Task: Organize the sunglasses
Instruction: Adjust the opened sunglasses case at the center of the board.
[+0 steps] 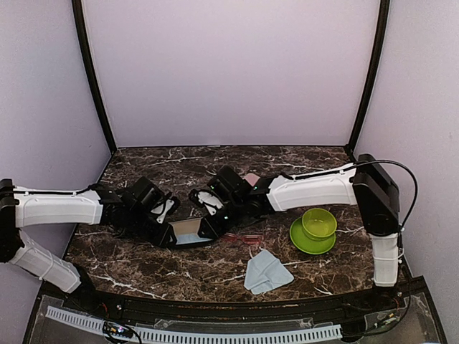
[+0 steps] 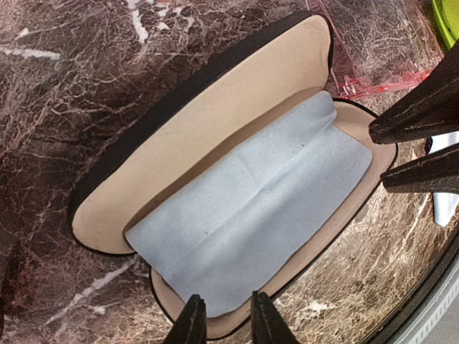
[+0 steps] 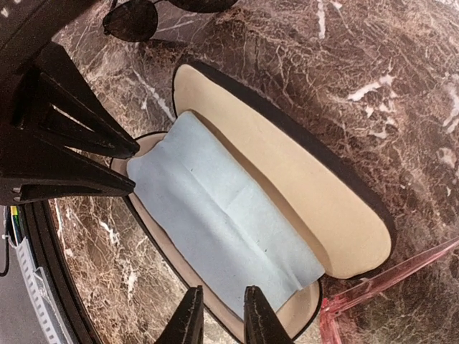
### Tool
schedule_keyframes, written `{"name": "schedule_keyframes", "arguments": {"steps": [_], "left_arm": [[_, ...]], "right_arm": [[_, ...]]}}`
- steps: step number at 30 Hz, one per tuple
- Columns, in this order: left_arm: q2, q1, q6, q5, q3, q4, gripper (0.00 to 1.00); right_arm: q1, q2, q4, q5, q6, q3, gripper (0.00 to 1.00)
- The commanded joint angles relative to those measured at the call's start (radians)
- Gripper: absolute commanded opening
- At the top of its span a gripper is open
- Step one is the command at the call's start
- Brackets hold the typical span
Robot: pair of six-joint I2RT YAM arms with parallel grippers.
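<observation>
The black sunglasses [image 3: 133, 20] lie on the table beyond the case's far end and show only in the right wrist view. The red-pink sunglasses [image 1: 244, 238] lie just right of the open black case [image 1: 190, 231]; they also show in the left wrist view [image 2: 376, 79] and the right wrist view [image 3: 387, 287]. The case has tan lining [image 2: 215, 122] and a light blue cloth [image 2: 251, 215] inside. My left gripper [image 2: 229, 322] hovers open and empty over the case's left end. My right gripper [image 3: 221, 319] hovers open and empty over its right end.
A second light blue cloth [image 1: 265, 272] lies near the front edge. A green bowl on a green plate [image 1: 315, 228] stands at the right. A pink case [image 1: 251, 178] peeks out behind the right arm. The two grippers face each other closely across the case.
</observation>
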Motion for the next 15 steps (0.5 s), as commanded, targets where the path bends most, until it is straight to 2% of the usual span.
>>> {"name": "schedule_keyframes", "arguments": {"steps": [1, 15], "left_arm": [[0.005, -0.024, -0.029, 0.011, -0.032, 0.025, 0.23], [0.01, -0.068, -0.064, 0.0, -0.075, 0.039, 0.21]], "right_arm": [[0.019, 0.012, 0.047, -0.018, 0.028, -0.04, 0.2], [0.044, -0.007, 0.087, -0.019, 0.076, -0.143, 0.17]]}}
